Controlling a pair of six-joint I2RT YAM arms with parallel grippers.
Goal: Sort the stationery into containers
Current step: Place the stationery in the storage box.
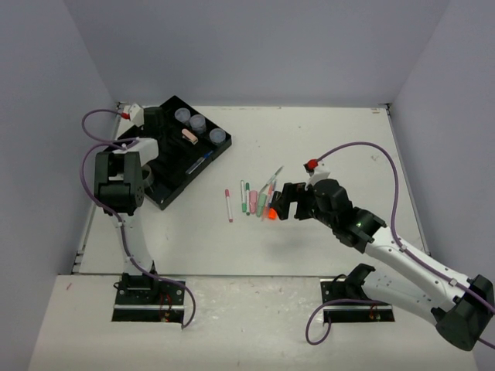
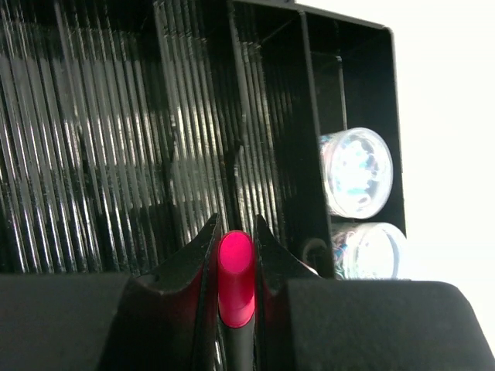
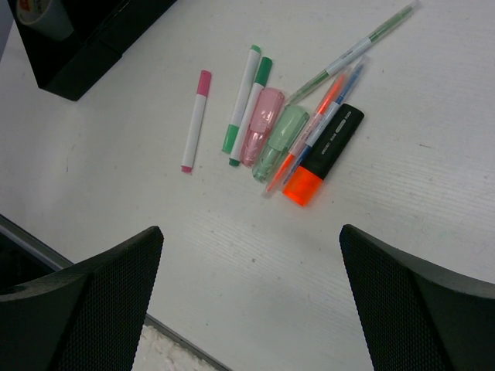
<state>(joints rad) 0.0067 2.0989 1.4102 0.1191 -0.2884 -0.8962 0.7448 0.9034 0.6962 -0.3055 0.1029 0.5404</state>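
The black divided tray lies at the far left. It holds three round jars, a pink-white stapler-like piece and a blue pen. My left gripper hangs over the tray. In the left wrist view it is shut on a pink-capped black marker above the tray's ribbed floor, with two jars to the right. My right gripper is open and empty above the table. Just beyond it lie a pink pen, green pens, pink and green markers and an orange-black highlighter.
White walls stand at the back and on both sides of the table. The tray's near corner shows at the top left of the right wrist view. A purple cable loops over the right arm.
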